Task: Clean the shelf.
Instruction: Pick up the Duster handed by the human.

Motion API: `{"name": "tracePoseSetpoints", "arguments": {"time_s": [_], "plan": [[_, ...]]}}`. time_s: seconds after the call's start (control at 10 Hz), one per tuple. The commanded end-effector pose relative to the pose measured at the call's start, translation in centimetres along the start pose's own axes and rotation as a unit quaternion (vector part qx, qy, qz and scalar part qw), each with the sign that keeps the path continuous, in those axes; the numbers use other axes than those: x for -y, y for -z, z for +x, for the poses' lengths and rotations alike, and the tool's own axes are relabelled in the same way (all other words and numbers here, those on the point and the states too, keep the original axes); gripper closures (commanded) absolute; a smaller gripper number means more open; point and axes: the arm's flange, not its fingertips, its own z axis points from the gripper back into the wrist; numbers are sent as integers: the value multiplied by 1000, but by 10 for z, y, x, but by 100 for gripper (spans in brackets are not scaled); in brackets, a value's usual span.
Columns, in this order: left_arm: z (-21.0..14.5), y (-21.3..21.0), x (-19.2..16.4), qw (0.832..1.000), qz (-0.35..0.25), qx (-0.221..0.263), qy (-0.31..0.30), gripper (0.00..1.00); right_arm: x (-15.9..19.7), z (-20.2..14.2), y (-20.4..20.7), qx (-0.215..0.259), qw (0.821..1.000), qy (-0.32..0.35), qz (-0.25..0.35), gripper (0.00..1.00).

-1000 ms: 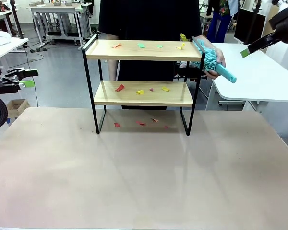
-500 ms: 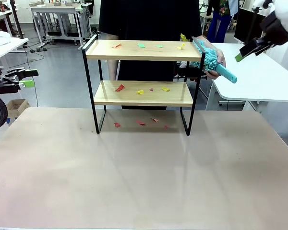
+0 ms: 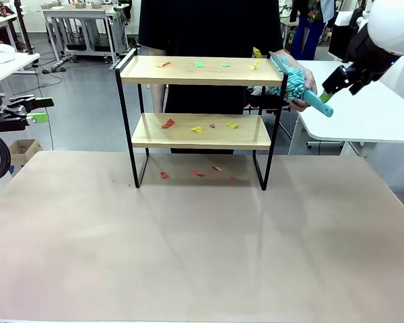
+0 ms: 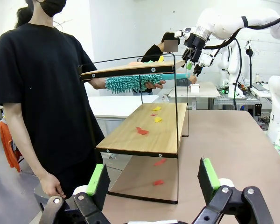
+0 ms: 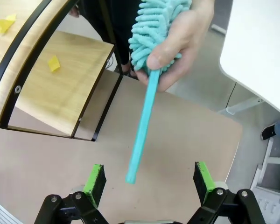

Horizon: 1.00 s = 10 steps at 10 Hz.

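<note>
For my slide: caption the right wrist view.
Open right gripper lined up with the teal duster a person's hand holds out beside the shelf.

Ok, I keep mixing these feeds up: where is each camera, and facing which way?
Front: fixed between the arms, facing across the table at the shelf and person; left arm, right arm at its edges.
Left wrist: on the left arm, along open left fingers toward the shelf's end; right arm beyond.
Right wrist: on that arm, down past open right fingers at the duster in the person's hand.
Shared: all show shelf, duster.
</note>
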Motion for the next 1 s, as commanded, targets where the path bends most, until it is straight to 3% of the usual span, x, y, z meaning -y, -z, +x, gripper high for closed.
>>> {"name": "tracePoseSetpoints", "arguments": {"time_s": [0.0,0.9], "plan": [[3,0,1,1000,-2,-1,7,0,-12,-1,1,-11,1000,18,-17,0],[3,0,1,1000,-2,-1,7,0,-19,15,57,-10,998,62,-31,0]]}}
